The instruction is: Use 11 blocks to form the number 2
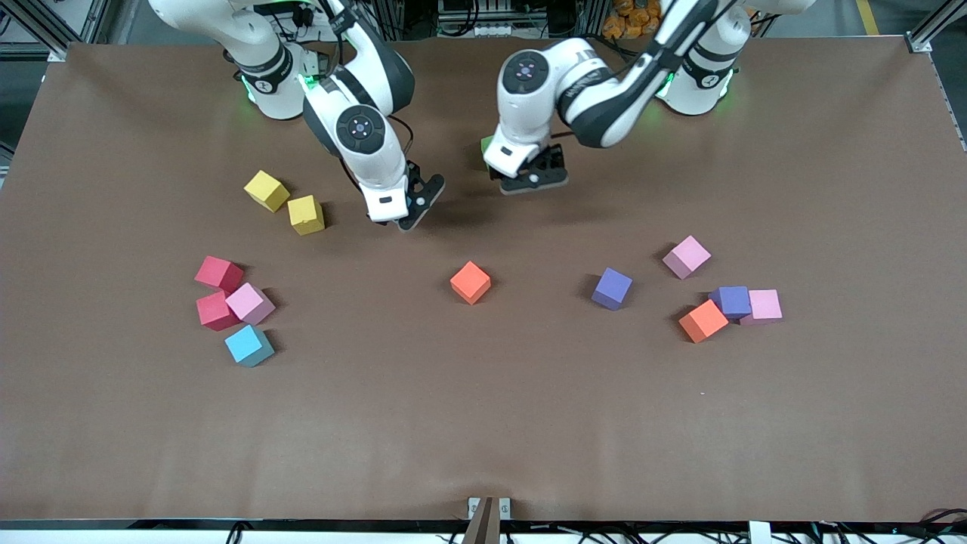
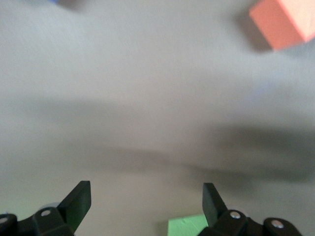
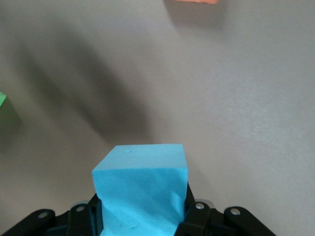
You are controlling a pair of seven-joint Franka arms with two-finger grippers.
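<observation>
The blocks are mostly scattered, and no number 2 shows yet on the counter (image 1: 483, 423). Take the lone orange block (image 1: 471, 282) as our marker. Nearer the camera than it there is only bare counter. Level with it, toward the right arm's end, sits a cluster of two red, one pink and a cyan block (image 1: 248, 345); toward the left arm's end, a purple block (image 1: 612, 289) and four more. Farther from the camera than the marker, the right hand (image 1: 412, 202) hangs pinching a second cyan block (image 3: 141, 189), and the left hand (image 2: 146, 199) hovers spread and empty over a green block (image 2: 186, 226). My call: set the cyan down flush beside the green, edges square, and release only once it rests flat.
</observation>
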